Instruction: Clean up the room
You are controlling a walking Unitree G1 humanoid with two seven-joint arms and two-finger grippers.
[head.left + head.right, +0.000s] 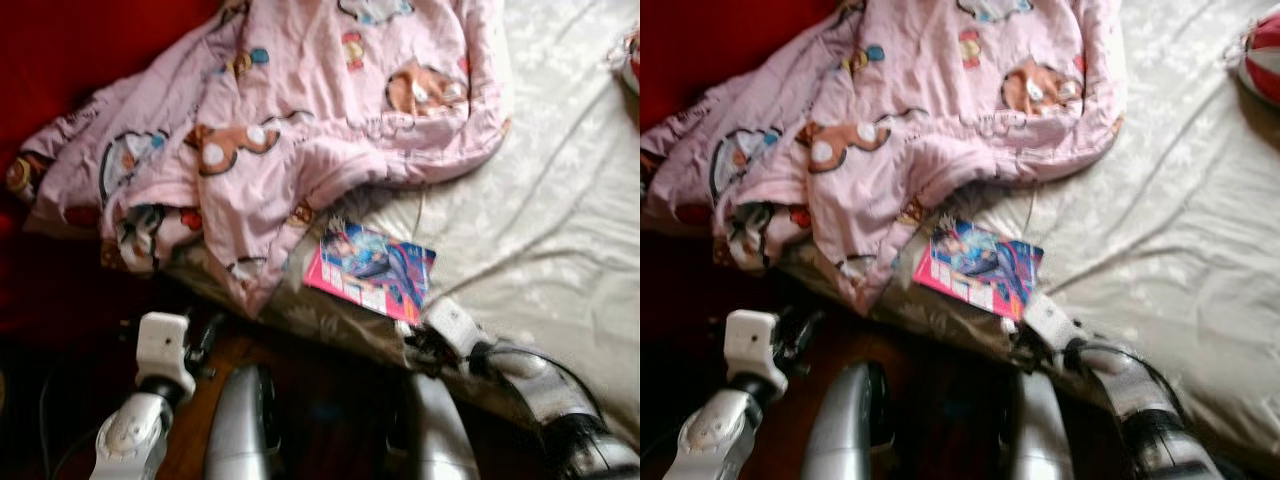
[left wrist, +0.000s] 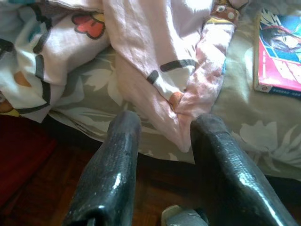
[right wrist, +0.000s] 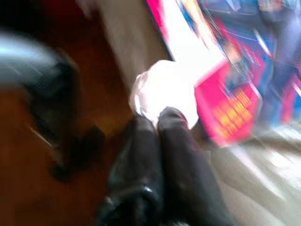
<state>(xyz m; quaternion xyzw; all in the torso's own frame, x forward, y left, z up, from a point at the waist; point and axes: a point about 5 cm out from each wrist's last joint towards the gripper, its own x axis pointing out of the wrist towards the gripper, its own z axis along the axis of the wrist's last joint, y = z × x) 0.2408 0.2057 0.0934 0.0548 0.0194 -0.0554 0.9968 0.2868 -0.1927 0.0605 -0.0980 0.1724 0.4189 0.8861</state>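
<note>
A pink cartoon-print blanket (image 1: 320,110) lies rumpled over the bed, with one corner hanging off the near edge. A pink and blue comic book (image 1: 372,268) rests flat on the sheet beside it, close to that edge. My left gripper (image 2: 167,120) is open, low by the bed's side, and its fingers point at the blanket's hanging corner (image 2: 183,113) without touching it. My right gripper (image 3: 157,117) sits just short of the book (image 3: 235,94). Its fingers are pressed together, with a white crumpled wad (image 3: 160,87) at their tips. That view is blurred.
The bed's cream floral sheet (image 1: 540,200) spreads to the right. A red and white striped thing (image 1: 1265,60) lies at its far right. Something red (image 1: 90,40) fills the far left. Dark wooden floor (image 1: 330,400) runs below the bed's edge around my arms.
</note>
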